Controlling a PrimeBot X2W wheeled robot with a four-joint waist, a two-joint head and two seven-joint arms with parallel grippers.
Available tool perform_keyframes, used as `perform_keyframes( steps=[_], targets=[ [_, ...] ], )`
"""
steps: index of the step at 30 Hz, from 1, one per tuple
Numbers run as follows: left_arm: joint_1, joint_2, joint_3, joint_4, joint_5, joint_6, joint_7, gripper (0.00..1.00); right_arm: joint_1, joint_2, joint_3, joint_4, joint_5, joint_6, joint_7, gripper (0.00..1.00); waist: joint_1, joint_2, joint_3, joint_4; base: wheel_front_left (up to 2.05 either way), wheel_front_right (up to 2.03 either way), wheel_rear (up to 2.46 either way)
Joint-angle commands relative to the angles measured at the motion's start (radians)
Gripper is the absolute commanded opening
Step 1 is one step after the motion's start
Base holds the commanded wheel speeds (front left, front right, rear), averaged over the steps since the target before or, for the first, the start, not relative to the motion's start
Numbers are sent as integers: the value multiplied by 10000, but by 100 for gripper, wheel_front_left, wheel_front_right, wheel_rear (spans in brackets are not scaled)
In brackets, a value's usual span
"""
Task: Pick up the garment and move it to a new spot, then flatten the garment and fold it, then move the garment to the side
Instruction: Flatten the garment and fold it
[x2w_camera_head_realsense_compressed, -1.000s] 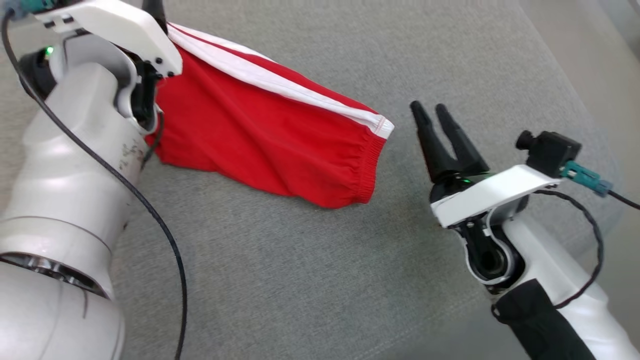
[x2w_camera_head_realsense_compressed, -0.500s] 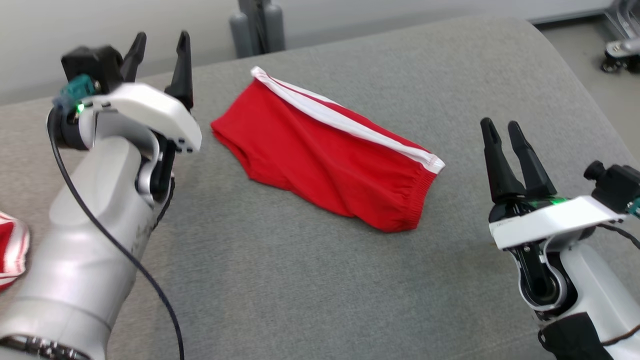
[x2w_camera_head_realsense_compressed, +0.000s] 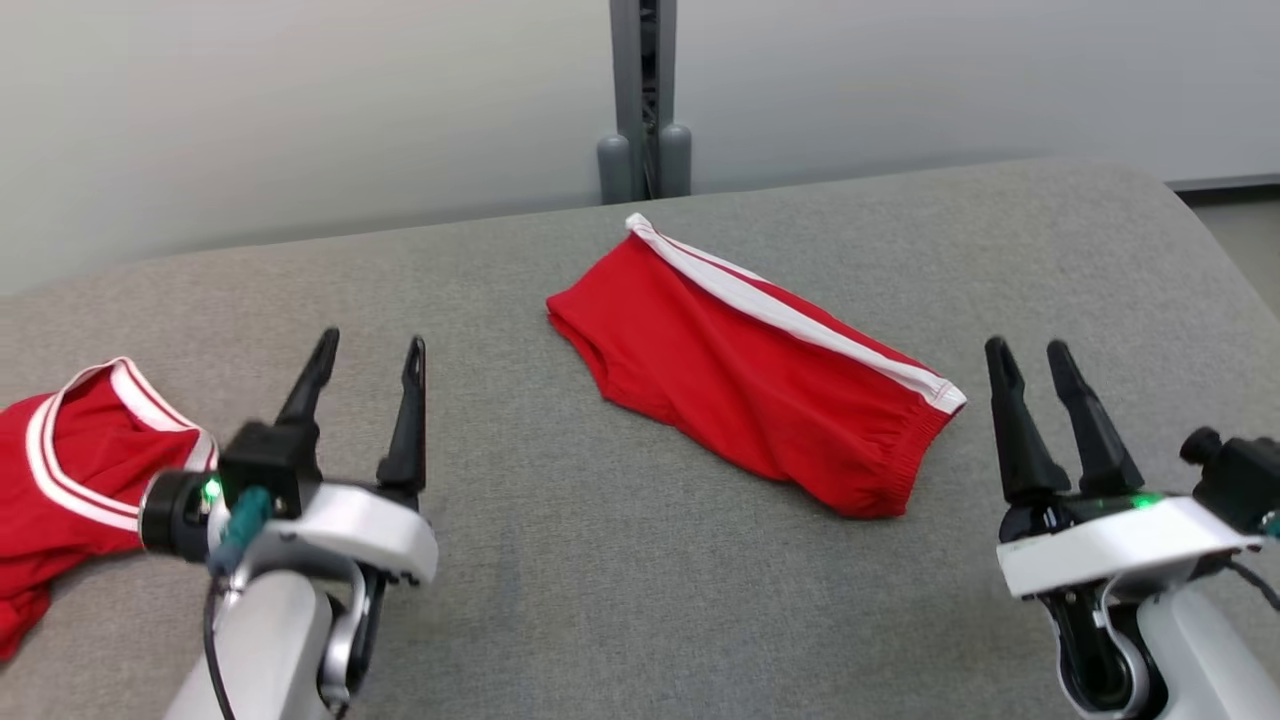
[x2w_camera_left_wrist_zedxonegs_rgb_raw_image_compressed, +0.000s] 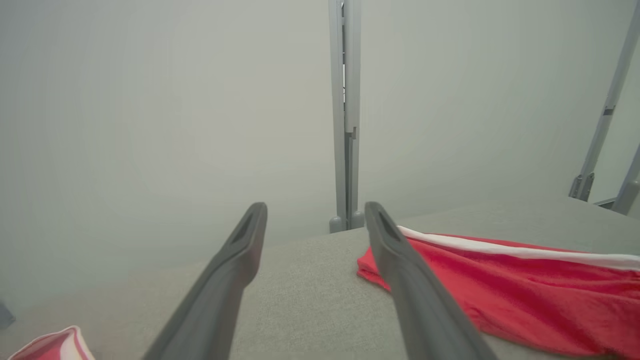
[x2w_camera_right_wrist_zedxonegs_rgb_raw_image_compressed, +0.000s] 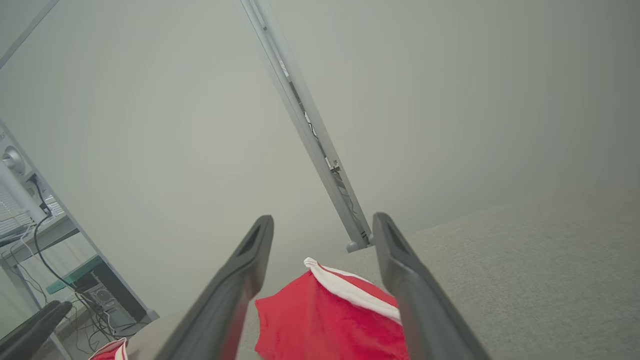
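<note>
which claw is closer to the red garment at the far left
Left. The left claw is just right of the far-left garment; the right claw is far beyond the folded red shorts.

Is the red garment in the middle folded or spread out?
Folded: the red garment lies doubled in a compact strip, white stripe along one edge.

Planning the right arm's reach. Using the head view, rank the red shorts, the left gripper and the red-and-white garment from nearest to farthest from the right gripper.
Measured from the right gripper:
1. red shorts, just to its left, in the middle of the grey surface.
2. left gripper, across on the left side.
3. red-and-white garment, at the far left edge.
</note>
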Motion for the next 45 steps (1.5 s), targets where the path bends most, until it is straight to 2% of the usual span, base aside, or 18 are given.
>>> perform_keyframes(
  steps=[1,8,12,21,28,35,40,45],
  targets=[
    [166,-44,100,-142,128,80,-34,100,155,-47,-39,8,-115,2,-13,100,0,-1,-139,145,0,0,0],
    [2099,-768,959,-1747,1479,261,-34,100,896,247,-254,91,-374,2,-13,100,0,-1,-340,312,0,0,0],
    [2803,-1157,1289,-2222,2068,190,-35,100,1248,358,-261,152,-726,2,-15,100,0,-1,-373,368,0,0,0],
    [3536,-1451,1147,-2523,3273,-1,-35,100,1503,669,-97,419,-992,2,-13,100,0,-1,-317,349,0,0,0],
    [3764,-1558,1200,-2908,3460,247,-37,100,1460,741,-155,527,-864,2,-14,100,0,-1,-303,328,0,0,0],
    [3800,-1594,1301,-2997,3436,154,-35,100,1432,745,-152,572,-817,2,-14,100,0,-1,-320,326,0,0,0],
    [3825,-1619,1302,-2956,3491,93,-35,100,1526,880,-489,962,-227,2,88,100,0,-1,-311,294,0,0,0],
    [3752,-1638,1247,-2865,3498,32,-37,100,1313,1064,-872,1640,818,2,871,100,0,-1,-149,276,0,0,0]
  ],
)
